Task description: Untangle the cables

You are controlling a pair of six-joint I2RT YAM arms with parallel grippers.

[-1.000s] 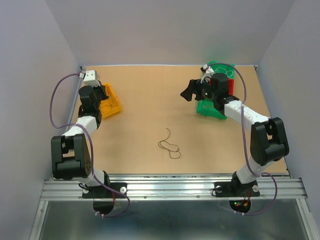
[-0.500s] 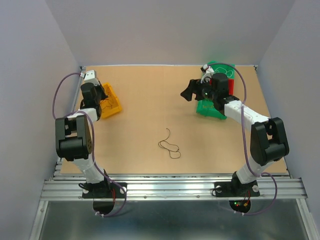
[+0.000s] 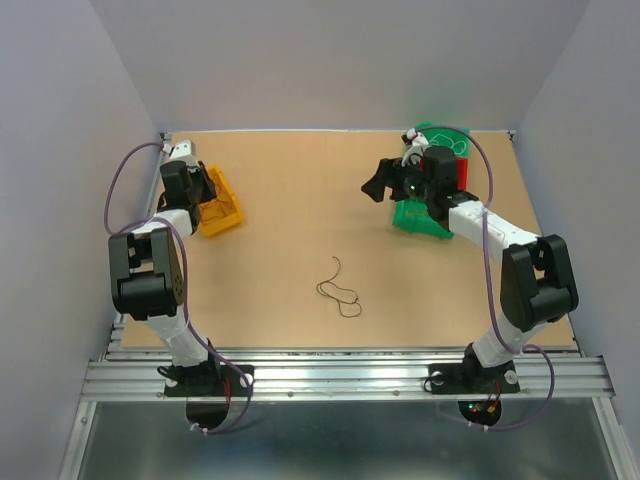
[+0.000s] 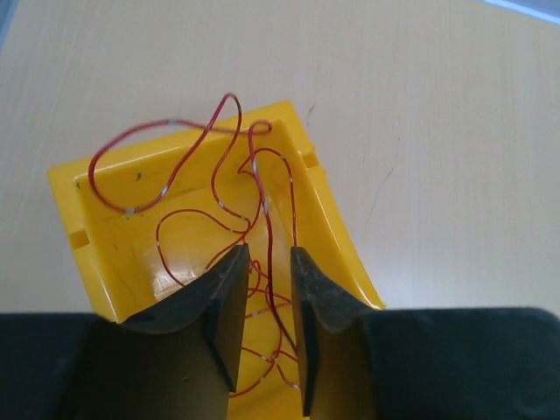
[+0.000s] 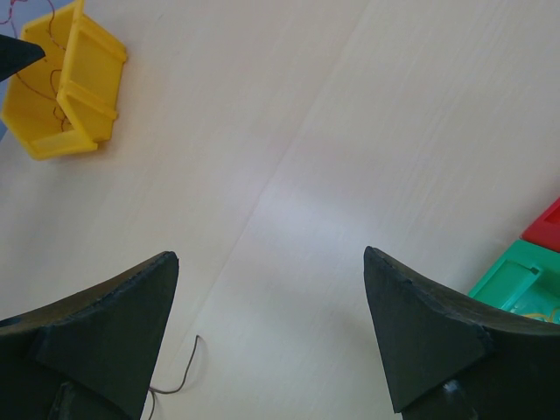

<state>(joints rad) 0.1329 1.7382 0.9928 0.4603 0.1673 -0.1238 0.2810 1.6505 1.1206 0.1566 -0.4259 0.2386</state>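
Note:
A thin red cable (image 4: 219,206) lies in loose loops inside the yellow bin (image 4: 105,254) at the far left of the table (image 3: 222,208). My left gripper (image 4: 269,254) hovers over that bin (image 3: 203,186) with its jaws a narrow gap apart. One red strand runs between them without being pinched. A thin dark cable (image 3: 338,290) lies curled alone on the middle of the table, and its end shows in the right wrist view (image 5: 179,372). My right gripper (image 3: 376,186) is wide open and empty (image 5: 267,254) above bare table, left of the green bin (image 3: 415,218).
The green bin (image 5: 516,284) and a red bin (image 3: 447,165) stand at the back right, under my right arm. The yellow bin also shows in the right wrist view (image 5: 61,114). Grey walls close in the table on three sides.
My left arm has reached down, while its gripper stays over the yellow bin. The right arm and the dark cable have not moved.

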